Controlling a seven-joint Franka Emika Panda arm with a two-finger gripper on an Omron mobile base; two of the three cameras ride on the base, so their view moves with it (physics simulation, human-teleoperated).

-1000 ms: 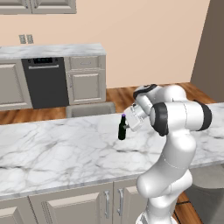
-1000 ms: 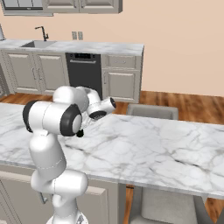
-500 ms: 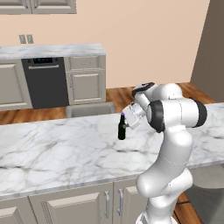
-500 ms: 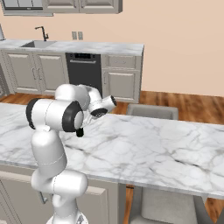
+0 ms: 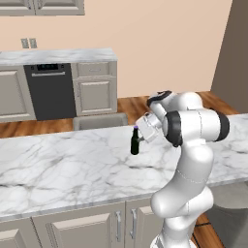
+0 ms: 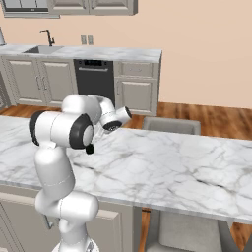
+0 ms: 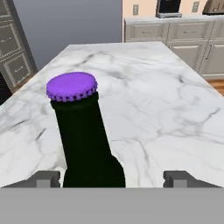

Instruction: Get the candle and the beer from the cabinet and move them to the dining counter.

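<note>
The dining counter (image 5: 58, 169), a long island with a white grey-veined marble top over beige panelled fronts, is seen across the foreground of both base views, and its top (image 7: 166, 96) is also spread out beneath the hand camera. A grey chair (image 6: 172, 126) is tucked against its far side, and another (image 6: 189, 235) is seen at its near side in the right base view. Behind it, a wooden floor and a run of beige base cabinets (image 5: 94, 89) with a dark dishwasher (image 5: 50, 90) are set against a peach wall; a sink with a dark tap (image 6: 47, 36) is seen at the left of the right base view.

The white arm is bent over the island, and the gripper (image 5: 141, 138) is held just beside the upper part of the beer (image 5: 135, 142). The bottle is stood upright on the marble top, near the middle of the island's width. In the hand view its purple cap (image 7: 71, 85) and dark neck are seen between the two finger tips (image 7: 43, 179), which are spread wide apart on either side of the glass without touching it.
</note>
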